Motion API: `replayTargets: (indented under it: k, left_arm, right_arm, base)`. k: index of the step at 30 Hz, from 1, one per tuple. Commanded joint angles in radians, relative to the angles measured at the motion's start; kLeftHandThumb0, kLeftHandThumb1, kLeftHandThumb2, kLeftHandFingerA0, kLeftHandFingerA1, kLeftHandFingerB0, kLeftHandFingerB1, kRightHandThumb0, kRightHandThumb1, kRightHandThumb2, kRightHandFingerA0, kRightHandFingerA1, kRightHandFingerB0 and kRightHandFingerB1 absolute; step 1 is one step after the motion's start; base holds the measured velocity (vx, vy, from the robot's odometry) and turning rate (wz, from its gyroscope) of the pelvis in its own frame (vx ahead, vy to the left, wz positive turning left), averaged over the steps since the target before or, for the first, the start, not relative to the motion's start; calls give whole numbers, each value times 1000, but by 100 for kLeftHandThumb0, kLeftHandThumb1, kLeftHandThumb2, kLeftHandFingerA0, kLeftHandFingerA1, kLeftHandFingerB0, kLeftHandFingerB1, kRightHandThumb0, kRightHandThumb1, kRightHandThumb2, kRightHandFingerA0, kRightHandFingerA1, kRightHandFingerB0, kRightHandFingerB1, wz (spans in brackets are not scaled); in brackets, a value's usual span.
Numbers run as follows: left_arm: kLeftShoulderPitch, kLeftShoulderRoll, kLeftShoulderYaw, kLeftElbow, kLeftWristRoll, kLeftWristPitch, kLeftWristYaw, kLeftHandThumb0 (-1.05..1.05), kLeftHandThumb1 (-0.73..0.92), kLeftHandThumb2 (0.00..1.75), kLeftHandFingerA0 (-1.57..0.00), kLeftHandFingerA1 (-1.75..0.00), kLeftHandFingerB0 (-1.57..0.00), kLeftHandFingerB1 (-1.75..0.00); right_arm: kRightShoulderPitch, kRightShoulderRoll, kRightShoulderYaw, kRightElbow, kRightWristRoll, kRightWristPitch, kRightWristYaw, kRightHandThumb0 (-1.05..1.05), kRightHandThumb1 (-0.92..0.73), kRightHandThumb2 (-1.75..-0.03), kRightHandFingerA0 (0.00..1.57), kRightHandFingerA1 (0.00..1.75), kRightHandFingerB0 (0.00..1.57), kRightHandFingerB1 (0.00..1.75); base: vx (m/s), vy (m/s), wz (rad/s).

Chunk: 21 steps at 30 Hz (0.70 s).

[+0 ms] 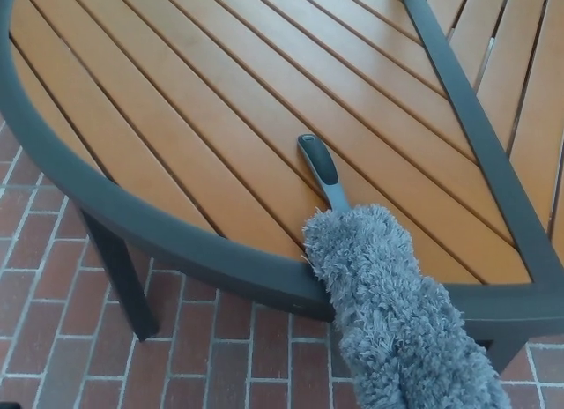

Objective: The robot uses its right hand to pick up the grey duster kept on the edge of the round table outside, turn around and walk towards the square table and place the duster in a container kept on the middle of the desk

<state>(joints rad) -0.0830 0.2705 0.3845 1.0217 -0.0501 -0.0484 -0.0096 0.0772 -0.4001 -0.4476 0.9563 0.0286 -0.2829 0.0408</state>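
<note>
The grey duster (pixel 388 294) lies on the round table's near edge. Its fluffy head hangs out over the dark rim toward the bottom of the picture, and its grey and black handle (pixel 321 168) rests on the orange slats, pointing up and left. Neither of my hands shows in the head view. The square table and the container are out of sight.
The round table (pixel 159 233) has orange wooden slats, a dark grey rim and a dark cross bar (pixel 476 127) running diagonally at the right. A dark table leg (pixel 123 281) stands at lower left. Red brick paving (pixel 53 338) lies below.
</note>
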Motion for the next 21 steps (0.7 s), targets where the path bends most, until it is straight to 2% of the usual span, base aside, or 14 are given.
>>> replayTargets:
  k: [1,3,4,12,13,14,15,18,19,20,21]
  left_arm:
    - [-12,33,62,35,-65,-195,9,5,54,104,-91,-89,-89,-73]
    - [-15,35,65,37,-62,-192,11,5,54,104,-91,-89,-89,-73]
    - [-18,42,67,45,-60,-194,11,6,52,104,-91,-89,-88,-72]
    - [-39,61,63,87,-49,-222,10,6,50,105,-90,-88,-89,-71]
    - [-41,59,65,87,-54,-216,7,5,53,100,-91,-91,-89,-70]
    - [-42,58,66,87,-57,-212,4,5,53,100,-91,-91,-89,-70]
    - [-39,53,74,95,-67,-221,5,6,52,99,-92,-91,-91,-72]
    - [-35,51,80,102,-73,-229,5,7,49,98,-93,-91,-92,-72]
    - [-34,51,80,101,-72,-228,9,3,52,99,-95,-90,-91,-70]
    - [-33,51,79,100,-71,-228,12,3,52,99,-95,-90,-91,-70]
    - [-34,51,79,102,-71,-228,12,4,49,98,-93,-88,-90,-71]
  right_arm:
    - [-12,-22,-60,41,72,-139,-28,-3,-61,-89,89,61,52,64]
    - [-16,-22,-64,49,73,-146,-31,-3,-61,-89,89,61,52,64]
    - [-23,-29,-79,48,83,-150,-39,-3,-62,-96,86,58,50,65]
    - [-43,-49,-127,15,113,-174,-43,-5,-67,-92,85,59,50,66]
    - [-43,-40,-144,-49,109,-234,-82,-16,-76,-62,77,59,38,61]
    - [-43,-33,-157,-97,106,-279,-112,-16,-76,-62,77,59,38,61]
    - [-55,-12,-193,-179,109,-360,-174,-14,-76,-64,80,61,36,62]
    - [-64,7,-211,-231,102,-365,-215,-17,-77,-65,77,64,32,62]
    - [-75,21,-222,-283,99,-365,-242,-21,-78,-62,66,79,26,64]
    - [-82,32,-231,-321,97,-365,-260,-21,-78,-62,66,79,26,64]
    - [-92,44,-236,-364,100,-376,-264,-21,-75,-62,59,87,24,64]
  base:
    - [0,0,0]
    - [0,0,0]
    - [0,0,0]
    - [0,0,0]
    - [0,0,0]
    - [0,0,0]
    - [8,5,11]
    - [0,0,0]
    - [0,0,0]
    - [0,0,0]
    - [0,0,0]
